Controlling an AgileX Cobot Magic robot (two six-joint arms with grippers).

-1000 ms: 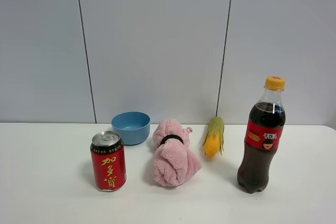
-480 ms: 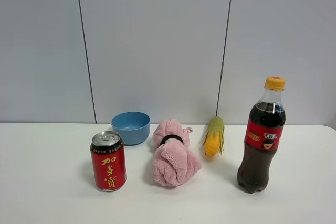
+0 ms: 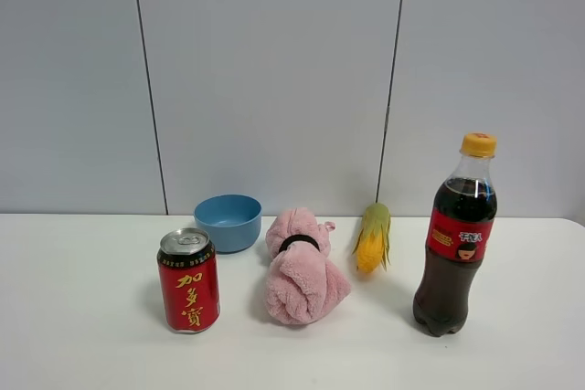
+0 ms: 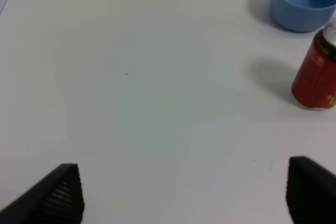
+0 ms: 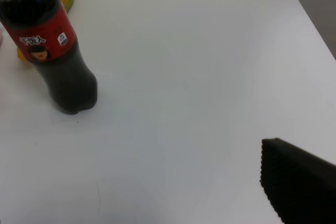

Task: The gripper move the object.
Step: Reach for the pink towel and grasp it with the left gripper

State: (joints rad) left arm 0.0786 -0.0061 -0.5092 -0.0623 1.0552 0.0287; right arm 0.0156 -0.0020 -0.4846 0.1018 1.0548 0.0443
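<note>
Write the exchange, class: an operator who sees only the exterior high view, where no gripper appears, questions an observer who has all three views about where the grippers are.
Operator: I see no grippers at all. Where is the left one?
Observer: The left gripper hangs over bare table, jaws wide apart with nothing between them. The red can stands well off to one side.
Operator: And the right one?
Observer: The right gripper is mostly out of frame. Only one dark jaw shows, so I cannot tell whether it is open or shut. The cola bottle stands upright, clearly apart from it.
</note>
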